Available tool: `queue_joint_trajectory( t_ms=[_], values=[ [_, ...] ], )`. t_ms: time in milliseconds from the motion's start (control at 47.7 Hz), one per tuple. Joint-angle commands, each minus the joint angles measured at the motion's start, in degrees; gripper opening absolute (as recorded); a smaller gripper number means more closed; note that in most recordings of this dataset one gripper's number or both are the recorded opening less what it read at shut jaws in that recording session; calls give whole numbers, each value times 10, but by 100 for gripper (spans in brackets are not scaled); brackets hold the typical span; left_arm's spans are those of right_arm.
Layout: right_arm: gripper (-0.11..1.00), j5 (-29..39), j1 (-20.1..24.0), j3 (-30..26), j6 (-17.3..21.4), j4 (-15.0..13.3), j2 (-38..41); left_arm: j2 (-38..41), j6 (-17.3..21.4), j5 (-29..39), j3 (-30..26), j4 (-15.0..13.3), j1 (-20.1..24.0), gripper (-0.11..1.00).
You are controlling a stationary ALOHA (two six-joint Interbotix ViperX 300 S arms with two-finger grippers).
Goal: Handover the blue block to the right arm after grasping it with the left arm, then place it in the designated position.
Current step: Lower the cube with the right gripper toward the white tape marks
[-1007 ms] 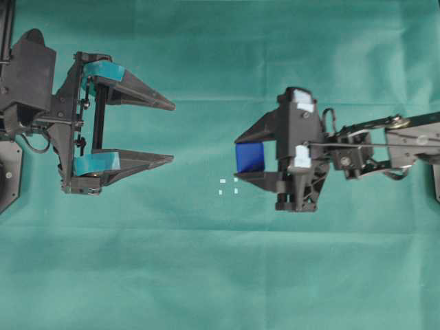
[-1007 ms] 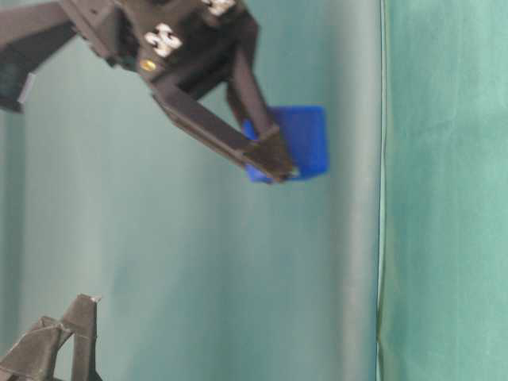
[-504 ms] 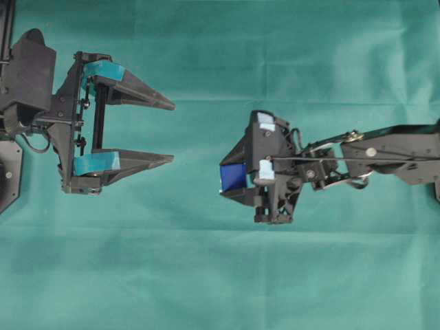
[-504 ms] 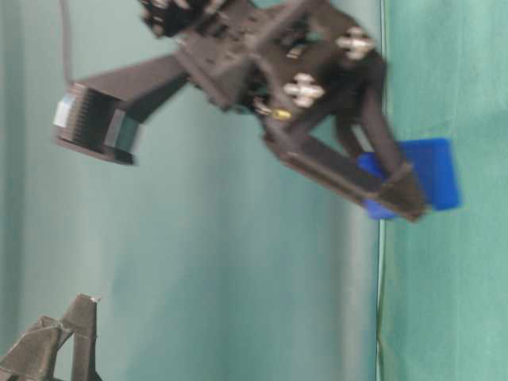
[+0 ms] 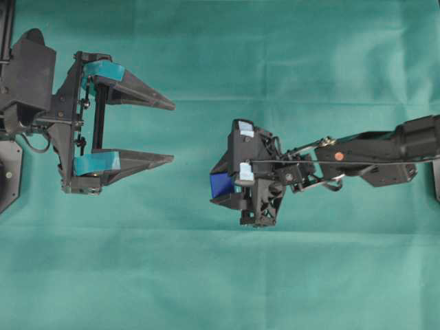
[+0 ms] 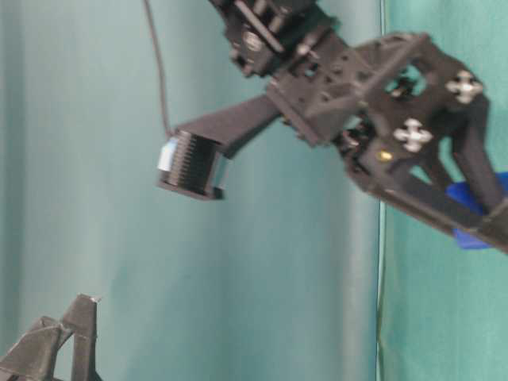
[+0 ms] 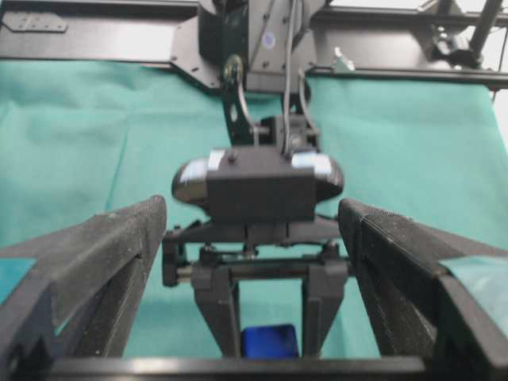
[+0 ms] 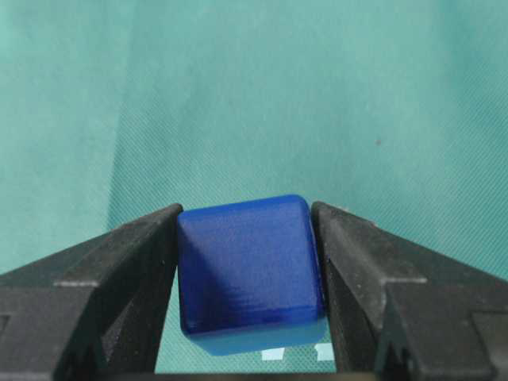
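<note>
The right pincer (image 8: 246, 278) clenches the blue block (image 8: 248, 270) above the tabletop (image 5: 220, 275) (left pincer (image 5: 168, 132) gapes, idle). White marks (image 8: 298, 352) peek out at the block's 6 o'clock.

Two arms face each other across the counter (image 5: 220, 289), the block between the right arm's jaws.

In the overhead view the left arm's gripper (image 5: 168, 132) sits at the left edge, its jaws spread wide and pointing right with nothing between them. Well apart from it, right of centre, the right arm's gripper (image 5: 218, 184) reaches in from the right edge and points left. The blue block (image 5: 221, 183) sits between its fingertips, touching both. In the right wrist view two small marks (image 8: 298, 352) of the designated position lie on the cloth just below the block. In the left wrist view the right gripper stands straight ahead, between the left jaws.
</note>
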Motion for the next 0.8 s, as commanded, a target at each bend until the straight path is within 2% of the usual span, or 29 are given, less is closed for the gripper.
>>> queue_joint_trajectory(
  t_ms=[0, 168, 776],
  values=[
    [56, -7, -3, -17, 0, 9, 1, -2, 0, -3, -10, 1, -2, 100],
    [56, -8, -4, -20, 0, 17, 17, -2, 0, -3, -10, 1, -2, 100],
    [56, -6, -4, -18, 0, 18, 18, -3, 0, -3, -11, 1, -2, 100]
  ],
)
